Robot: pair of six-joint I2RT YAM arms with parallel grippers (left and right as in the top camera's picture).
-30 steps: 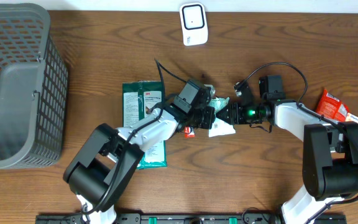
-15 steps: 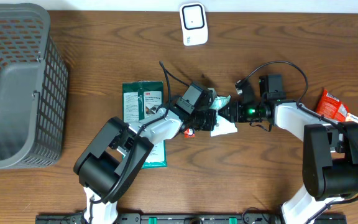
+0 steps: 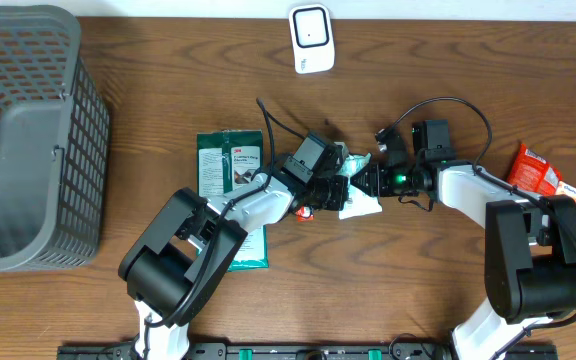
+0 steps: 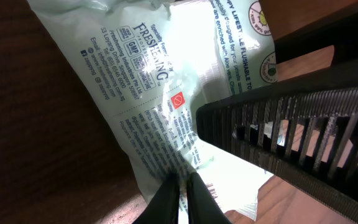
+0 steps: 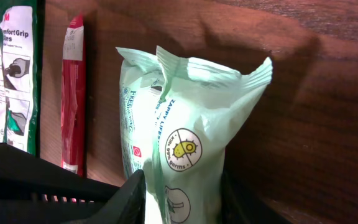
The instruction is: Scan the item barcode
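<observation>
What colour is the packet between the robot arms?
The crinkly plastic packet is pale mint green; the right wrist view shows it best.

Wipes pack [image 4: 135, 106]: "FRESHENING", "FLUSHABLE", "enriched with Aloe". Right wrist view of it shows "ZAPPY LIFES…" and a round "kills 99.9% germs" badge. Green pack [image 5: 14, 74]: "…mfortGrip". Remaining fine print is too small to read.

The brown wooden tabletop [image 3: 418, 290] carries a gray plastic basket [image 3: 83, 150] at 9 o'clock and a white barcode scanner [image 3: 311, 38] at 12 o'clock by the far edge. A dark green ComfortGrip package [image 3: 223, 165] lies flat just left of centre, with a slim red packet [image 3: 305, 211] beside it. A red snack packet [image 3: 535, 170] sits at 3 o'clock. At the centre is a pale green wipes pack [image 3: 360, 200]; whether it rests on the wood cannot be told.
</observation>
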